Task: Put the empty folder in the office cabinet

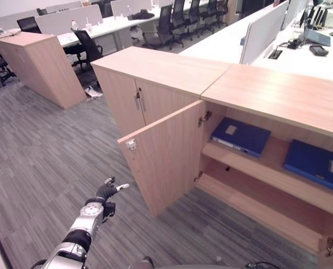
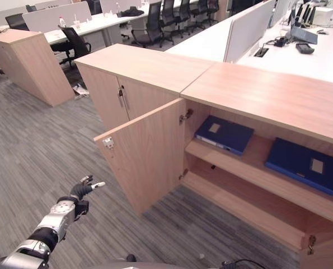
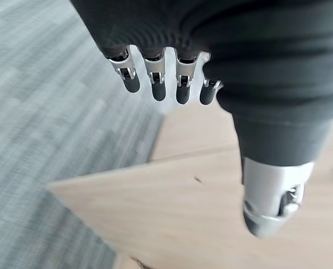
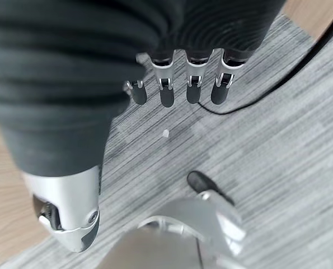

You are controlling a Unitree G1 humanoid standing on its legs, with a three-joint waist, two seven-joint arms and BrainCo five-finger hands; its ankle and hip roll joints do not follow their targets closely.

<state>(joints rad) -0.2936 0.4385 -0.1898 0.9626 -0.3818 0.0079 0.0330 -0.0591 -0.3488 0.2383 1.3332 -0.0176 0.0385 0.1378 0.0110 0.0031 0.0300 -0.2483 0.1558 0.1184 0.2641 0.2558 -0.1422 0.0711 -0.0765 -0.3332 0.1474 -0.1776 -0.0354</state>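
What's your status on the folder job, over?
Left hand open, empty, short of the open cabinet door. Right hand open, empty, over carpet. Two blue folders lying on the upper shelf. Nothing blocking the cabinet opening.

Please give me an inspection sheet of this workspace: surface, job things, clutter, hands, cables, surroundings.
Surface: grey striped carpet floor; the office cabinet has a bare wooden top.
Job's things: cabinet door stands open; two blue folders lie on the upper shelf, the left folder and the right folder.
Clutter: lower shelf bare, nothing seen.
Hands: left hand open, raised in front of the open door, holding nothing; right hand open over the carpet, holding nothing.
Cables: nothing seen apart from the robot's own.
Surroundings: closed cabinet beside it, desks with dividers, office chairs.
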